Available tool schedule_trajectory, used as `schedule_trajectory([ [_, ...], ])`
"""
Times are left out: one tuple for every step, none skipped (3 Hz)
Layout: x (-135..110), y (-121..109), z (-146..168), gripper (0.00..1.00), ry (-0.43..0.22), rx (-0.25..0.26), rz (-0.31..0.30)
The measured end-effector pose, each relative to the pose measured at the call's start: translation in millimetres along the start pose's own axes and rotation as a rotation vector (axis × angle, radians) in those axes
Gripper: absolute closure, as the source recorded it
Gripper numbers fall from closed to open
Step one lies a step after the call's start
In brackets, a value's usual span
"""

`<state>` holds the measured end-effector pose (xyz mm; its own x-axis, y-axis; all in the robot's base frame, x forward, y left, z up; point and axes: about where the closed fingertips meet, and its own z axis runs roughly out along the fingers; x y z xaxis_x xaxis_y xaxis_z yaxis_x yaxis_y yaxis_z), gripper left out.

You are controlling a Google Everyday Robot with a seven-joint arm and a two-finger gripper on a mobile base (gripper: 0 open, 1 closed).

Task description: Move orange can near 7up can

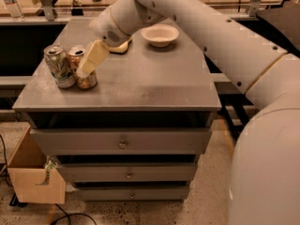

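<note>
The orange can [84, 81] stands upright near the left edge of the grey cabinet top [150, 83]. The 7up can [58, 65], silver with green markings, stands upright right beside it on its left, the two about touching. My gripper [89, 62] reaches down from the upper right and lies over the front and right side of the orange can, hiding much of its body. The white arm runs across the top right of the view.
A white bowl [160, 34] sits at the back of the cabinet top, with a flat yellowish thing [121, 47] beside it under my wrist. A cardboard box [35, 172] stands on the floor at the lower left. Drawers [122, 142] face front.
</note>
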<state>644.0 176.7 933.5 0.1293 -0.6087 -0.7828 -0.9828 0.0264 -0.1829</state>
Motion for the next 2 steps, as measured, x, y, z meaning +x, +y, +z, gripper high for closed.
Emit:
schedule_trajectory([
  [12.1,1.1,-44.8,0.0,0.034,-0.009,-0.014],
  [43.3,4.1,-94.0,0.0,0.021,0.019,0.02],
])
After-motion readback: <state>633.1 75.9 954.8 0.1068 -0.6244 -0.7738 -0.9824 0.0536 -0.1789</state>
